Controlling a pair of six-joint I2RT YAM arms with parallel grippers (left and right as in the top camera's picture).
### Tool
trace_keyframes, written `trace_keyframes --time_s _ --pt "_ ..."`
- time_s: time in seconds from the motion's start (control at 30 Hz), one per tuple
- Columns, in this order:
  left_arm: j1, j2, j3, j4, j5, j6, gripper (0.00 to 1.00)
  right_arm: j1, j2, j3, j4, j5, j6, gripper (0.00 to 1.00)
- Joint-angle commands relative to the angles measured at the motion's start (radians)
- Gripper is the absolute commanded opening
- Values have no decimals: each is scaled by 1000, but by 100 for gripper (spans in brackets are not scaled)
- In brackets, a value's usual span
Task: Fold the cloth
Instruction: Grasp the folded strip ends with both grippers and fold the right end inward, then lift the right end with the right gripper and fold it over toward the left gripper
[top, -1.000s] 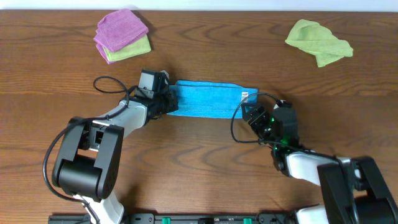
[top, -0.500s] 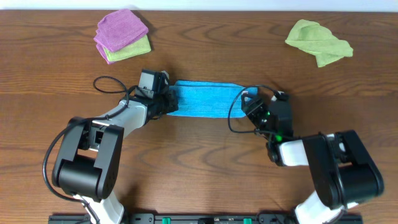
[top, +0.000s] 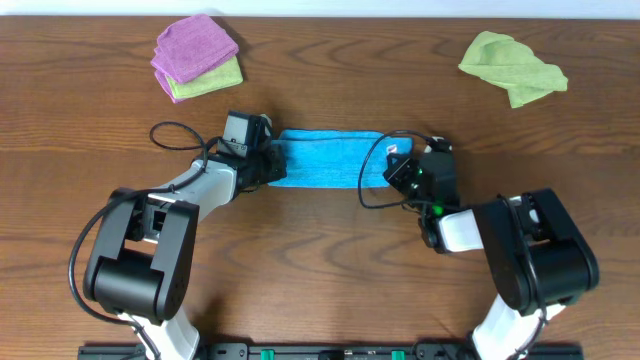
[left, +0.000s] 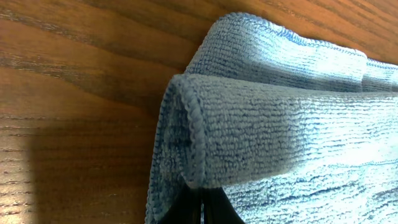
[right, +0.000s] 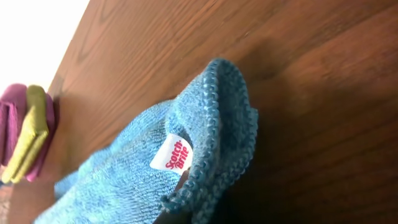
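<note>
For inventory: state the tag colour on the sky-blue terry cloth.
The small tag is white with red lettering; clearest in right wrist view.

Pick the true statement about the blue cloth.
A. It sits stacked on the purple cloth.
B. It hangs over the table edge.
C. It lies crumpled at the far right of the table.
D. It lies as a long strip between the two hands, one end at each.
D: the blue cloth stretches flat on the table from the left hand to the right hand, each shut on one end.
</note>
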Motion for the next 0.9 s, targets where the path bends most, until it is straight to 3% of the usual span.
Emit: trace_keyframes --time_s 0.0,0.63,0.87 --pt "0 14 -7 -35 -33 18 6 13 -28 -32 -41 -56 -76 1" --pt "0 10 -5 -48 -6 13 5 76 -322 -22 -66 -66 -85 2" --pt "1 10 -5 -47 9 13 5 100 -331 98 -193 -79 -129 1"
